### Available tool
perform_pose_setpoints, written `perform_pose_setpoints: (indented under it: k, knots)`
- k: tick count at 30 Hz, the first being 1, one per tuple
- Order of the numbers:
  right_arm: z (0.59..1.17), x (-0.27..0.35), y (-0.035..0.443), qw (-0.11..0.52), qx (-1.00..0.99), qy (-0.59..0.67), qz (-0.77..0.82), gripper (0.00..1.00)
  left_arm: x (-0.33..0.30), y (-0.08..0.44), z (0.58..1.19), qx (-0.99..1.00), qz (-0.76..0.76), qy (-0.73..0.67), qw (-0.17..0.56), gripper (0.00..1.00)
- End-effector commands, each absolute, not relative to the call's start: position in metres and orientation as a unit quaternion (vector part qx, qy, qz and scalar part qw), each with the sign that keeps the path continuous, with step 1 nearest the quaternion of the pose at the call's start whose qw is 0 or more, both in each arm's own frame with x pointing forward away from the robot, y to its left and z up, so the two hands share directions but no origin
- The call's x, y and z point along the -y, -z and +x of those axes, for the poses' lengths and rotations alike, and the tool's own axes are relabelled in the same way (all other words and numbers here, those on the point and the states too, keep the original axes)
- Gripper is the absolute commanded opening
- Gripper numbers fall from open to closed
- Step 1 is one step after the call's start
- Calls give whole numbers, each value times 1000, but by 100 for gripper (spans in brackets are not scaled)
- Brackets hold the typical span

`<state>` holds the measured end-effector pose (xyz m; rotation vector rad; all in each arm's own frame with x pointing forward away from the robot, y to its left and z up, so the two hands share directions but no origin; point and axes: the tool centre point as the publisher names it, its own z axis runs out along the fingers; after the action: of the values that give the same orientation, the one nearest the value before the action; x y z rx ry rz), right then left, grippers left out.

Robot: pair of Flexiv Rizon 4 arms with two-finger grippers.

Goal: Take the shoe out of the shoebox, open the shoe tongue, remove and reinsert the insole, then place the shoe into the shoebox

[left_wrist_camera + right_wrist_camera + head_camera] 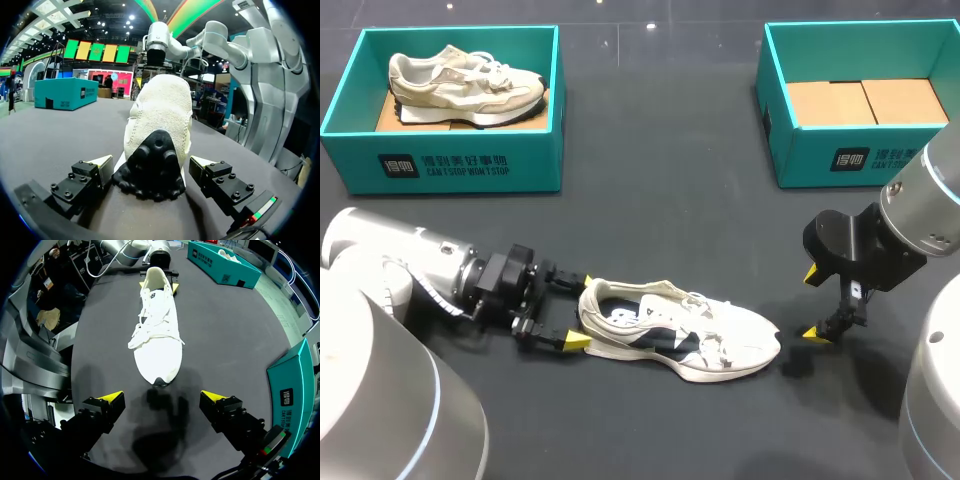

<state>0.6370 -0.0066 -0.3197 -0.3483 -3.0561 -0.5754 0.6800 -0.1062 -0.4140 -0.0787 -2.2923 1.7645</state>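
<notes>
Plainly white shoe (680, 335) with dark lining sits upright, laces loose

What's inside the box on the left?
A beige shoe lies in the left box, on a brown cardboard bottom. The shoe covers most of that bottom, and the box's front wall hides its nearest strip, so anything there can't be seen.
</notes>
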Motion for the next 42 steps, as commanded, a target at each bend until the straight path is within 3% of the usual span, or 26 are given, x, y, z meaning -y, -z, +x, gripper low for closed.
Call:
perform_pose_setpoints:
  k: [1, 42]
  knots:
    - [636, 7, 320, 5, 977, 184, -111, 100, 113, 418, 680, 786, -28, -605, 125, 100]
    - [636, 7, 320, 5, 977, 184, -111, 100, 149, 424, 677, 769, -75, -620, 138, 100]
